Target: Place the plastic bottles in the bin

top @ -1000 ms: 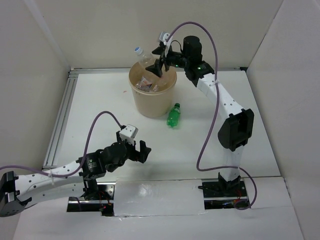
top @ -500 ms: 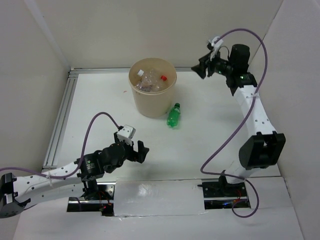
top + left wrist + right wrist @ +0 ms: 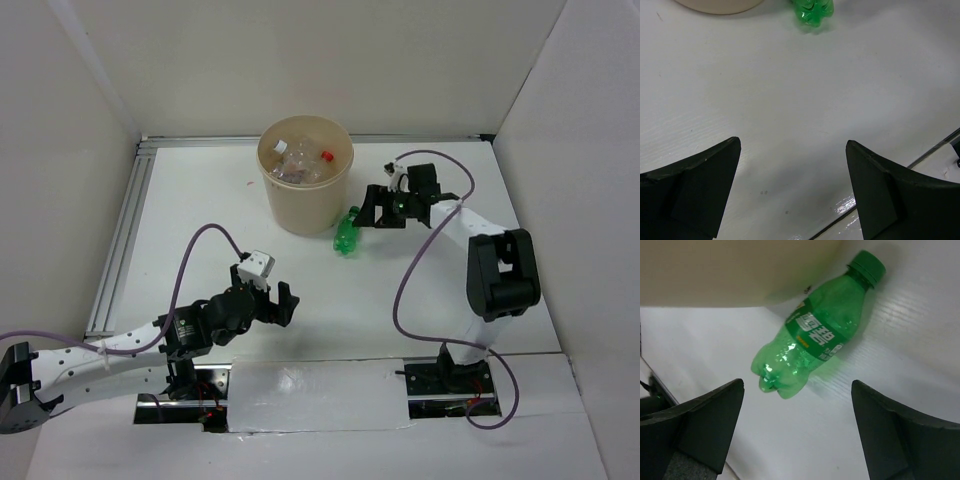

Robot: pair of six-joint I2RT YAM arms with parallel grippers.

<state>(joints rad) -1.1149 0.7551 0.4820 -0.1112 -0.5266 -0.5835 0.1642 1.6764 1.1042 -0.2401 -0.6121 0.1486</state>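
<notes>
A green bottle (image 3: 347, 232) lies on its side on the white table, its cap against the foot of the beige bin (image 3: 306, 205). The bin holds several clear plastic bottles (image 3: 300, 160), one with a red cap. My right gripper (image 3: 368, 210) hovers open just right of the green bottle (image 3: 812, 340); in the right wrist view the bottle's base lies ahead of the spread fingers (image 3: 710, 410), untouched. My left gripper (image 3: 284, 303) stands open and empty near the front of the table. In the left wrist view the green bottle's base (image 3: 813, 11) and the bin's foot (image 3: 720, 5) show at the top edge.
White walls enclose the table on three sides. An aluminium rail (image 3: 118, 245) runs along the left edge. Purple cables (image 3: 420, 250) loop from both arms. The right arm's elbow (image 3: 503, 275) stands over the right part of the table.
The right gripper dropped a clear bottle into the bin, swung away to the back right, then came down beside the green bottle. The left arm has barely moved.
</notes>
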